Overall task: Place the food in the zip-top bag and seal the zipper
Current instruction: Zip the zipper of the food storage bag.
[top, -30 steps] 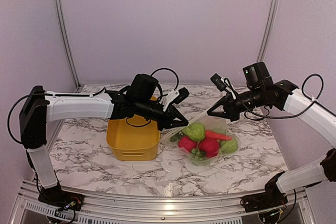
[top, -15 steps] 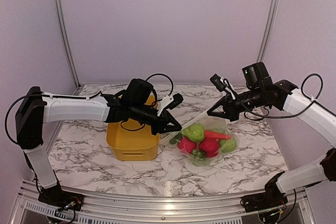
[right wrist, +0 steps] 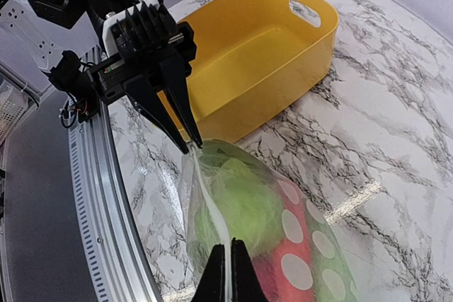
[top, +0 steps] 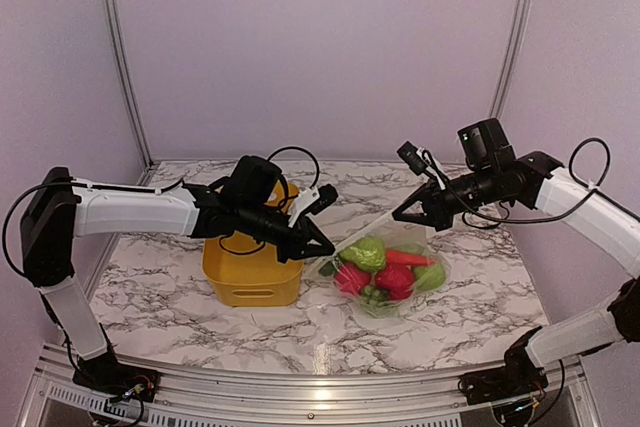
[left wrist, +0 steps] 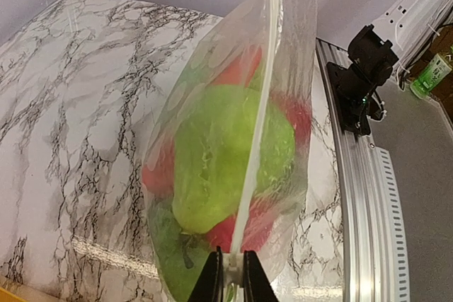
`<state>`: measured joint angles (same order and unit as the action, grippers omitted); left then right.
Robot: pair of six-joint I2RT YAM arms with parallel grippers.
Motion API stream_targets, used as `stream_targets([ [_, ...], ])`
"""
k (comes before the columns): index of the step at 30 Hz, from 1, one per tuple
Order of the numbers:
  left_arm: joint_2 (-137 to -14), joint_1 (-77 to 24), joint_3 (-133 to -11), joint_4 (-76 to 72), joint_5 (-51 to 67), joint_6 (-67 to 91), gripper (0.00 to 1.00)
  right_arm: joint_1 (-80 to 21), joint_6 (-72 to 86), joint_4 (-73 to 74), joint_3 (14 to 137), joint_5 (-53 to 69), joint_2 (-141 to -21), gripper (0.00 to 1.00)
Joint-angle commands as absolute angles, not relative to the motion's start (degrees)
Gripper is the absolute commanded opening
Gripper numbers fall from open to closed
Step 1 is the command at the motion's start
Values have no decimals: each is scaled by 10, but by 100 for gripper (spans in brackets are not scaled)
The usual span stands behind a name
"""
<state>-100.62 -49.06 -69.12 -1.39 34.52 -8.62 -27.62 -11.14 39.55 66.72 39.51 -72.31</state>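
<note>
Two robot claws stretch a filled zip-top bag [top: 385, 272] between them above a marble table [top: 200, 322]. The left claw [top: 326, 248] is pinched tight on one end of the zipper [top: 365, 231], its dark fingers [left wrist: 211, 277] closed on the thin pale strip with almost no gap between them. The right claw [top: 395, 218] is clamped just as narrowly on the opposite end, so the strip runs in a nearly straight line from one set of fingertips to the other. In the top external view, the right claw's end sits slightly higher than the left claw's. The bag, clear plastic printed with white dots, hangs below both claws and sags onto the tabletop between them. The food is inside it, directly beneath the strip: a large green rounded piece [top: 367, 252] nearest the left claw, red pieces [top: 395, 277] under it, and an orange-red carrot [top: 412, 258] lying closer to the right claw. From the left wrist, the green piece [left wrist: 219, 153] presses against the bag wall on both sides of the zipper [left wrist: 255, 146]. A yellow bin [top: 250, 292] stands on the table just behind the left claw, on the side away from the bag.
</note>
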Motion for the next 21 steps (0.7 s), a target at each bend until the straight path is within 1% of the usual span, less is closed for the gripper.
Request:
stream_targets([
  [1, -995, -478, -665, 43, 340, -97, 5, -269, -114, 376, 706, 388, -729, 0],
  [13, -987, -469, -644, 50, 342, -109, 6, -269, -114, 378, 723, 391, -749, 0],
  [19, -991, -467, -652, 37, 342, -96, 12, -269, -110, 376, 727, 408, -762, 0],
  [20, -992, -468, -653, 35, 340, -94, 16, -269, -109, 375, 727, 407, -762, 0],
  [21, -991, -468, -655, 34, 336, -91, 23, -269, -108, 375, 729, 404, -762, 0],
])
